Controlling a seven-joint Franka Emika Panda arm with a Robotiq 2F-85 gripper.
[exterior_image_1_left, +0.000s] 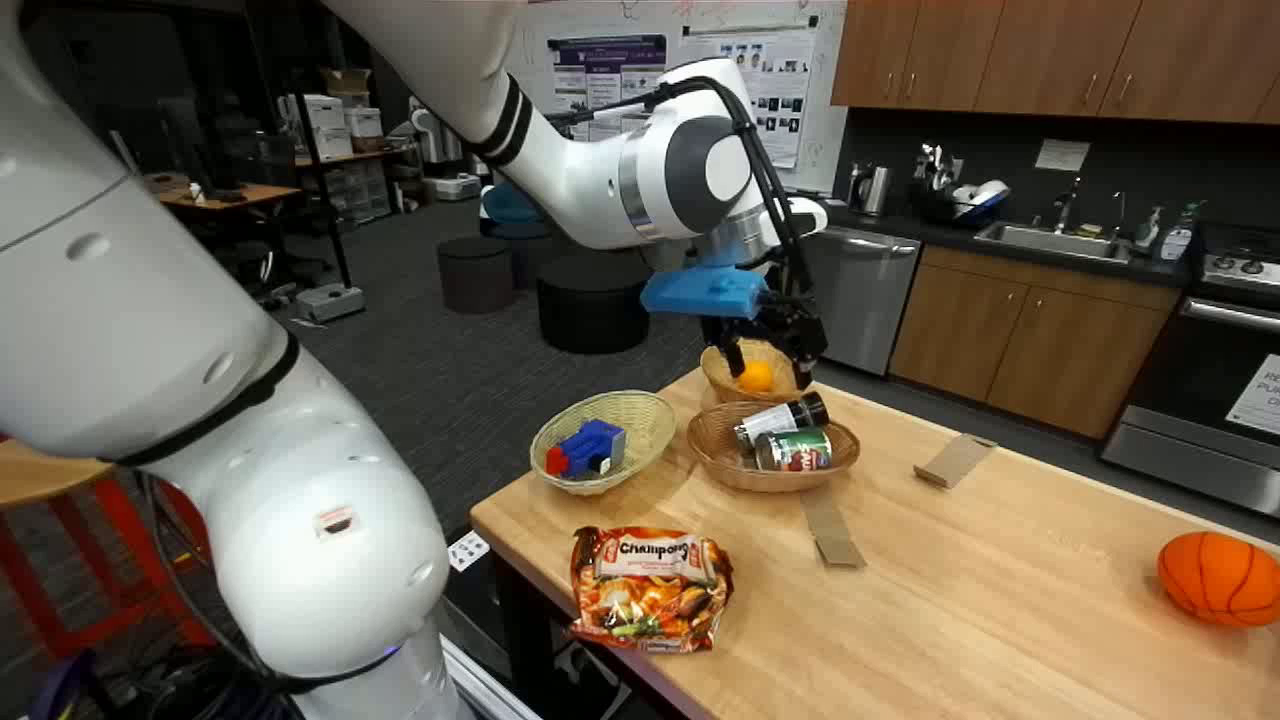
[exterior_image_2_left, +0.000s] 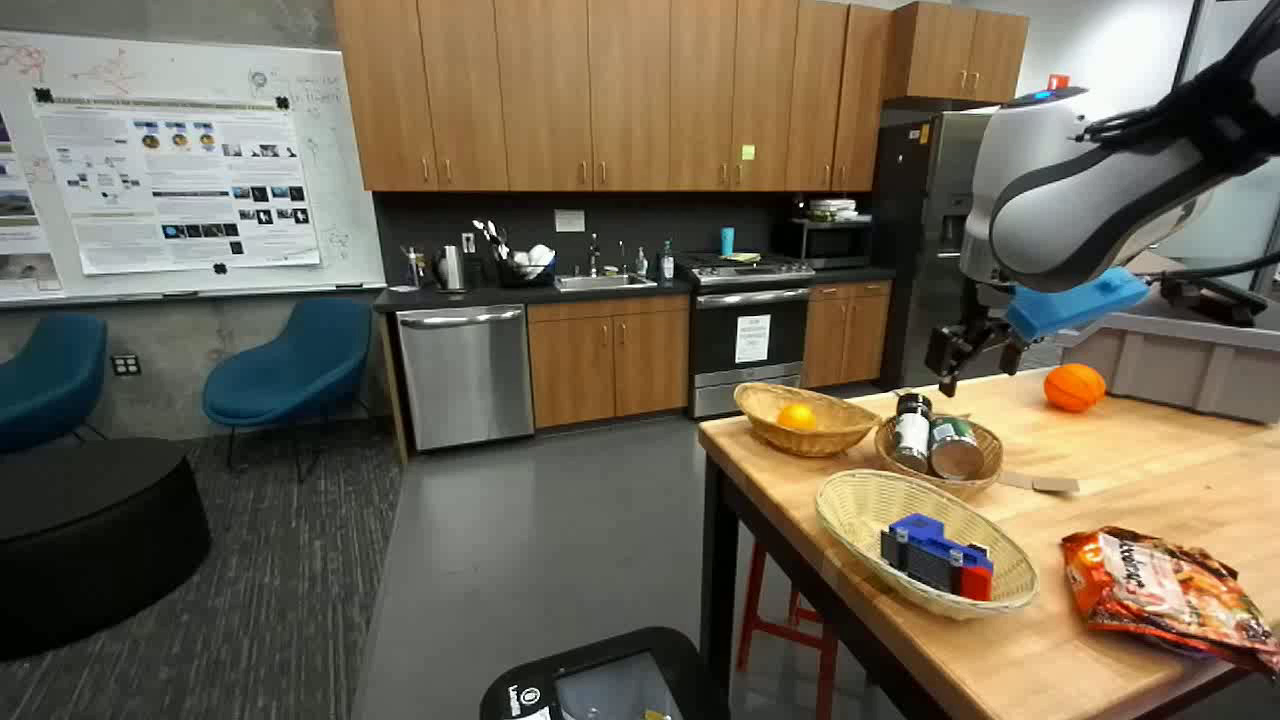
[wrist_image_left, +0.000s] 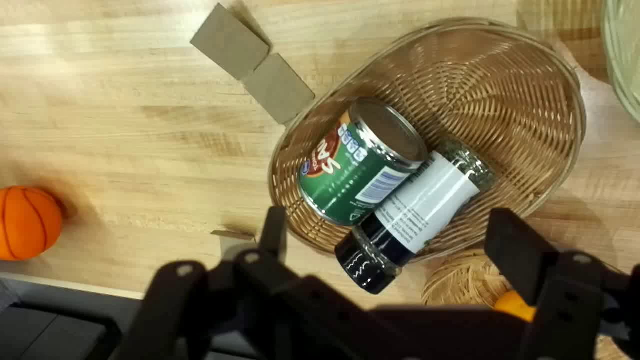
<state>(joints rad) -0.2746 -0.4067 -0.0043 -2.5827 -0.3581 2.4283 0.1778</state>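
My gripper (exterior_image_1_left: 770, 375) is open and empty, raised above the baskets at the table's far end; it also shows in an exterior view (exterior_image_2_left: 979, 377). In the wrist view its fingers (wrist_image_left: 387, 220) stand apart, with the brown basket (wrist_image_left: 505, 95) below. A green can (wrist_image_left: 350, 175) and a spice bottle (wrist_image_left: 425, 202) with a white label and black cap lie side by side in it. The bottle's cap sticks out over the rim. An orange fruit (exterior_image_1_left: 757, 376) sits in another wicker basket (exterior_image_1_left: 722, 385) behind, partly hidden by the fingers in the wrist view.
A pale basket (exterior_image_1_left: 655, 418) holds a blue and red toy (exterior_image_1_left: 598, 440). A noodle packet (exterior_image_1_left: 650, 590) lies near the table's edge. An orange mini basketball (exterior_image_1_left: 1220, 578) and cardboard strips (exterior_image_1_left: 832, 535) are on the table. A grey bin (exterior_image_2_left: 1190, 360) stands beyond the ball.
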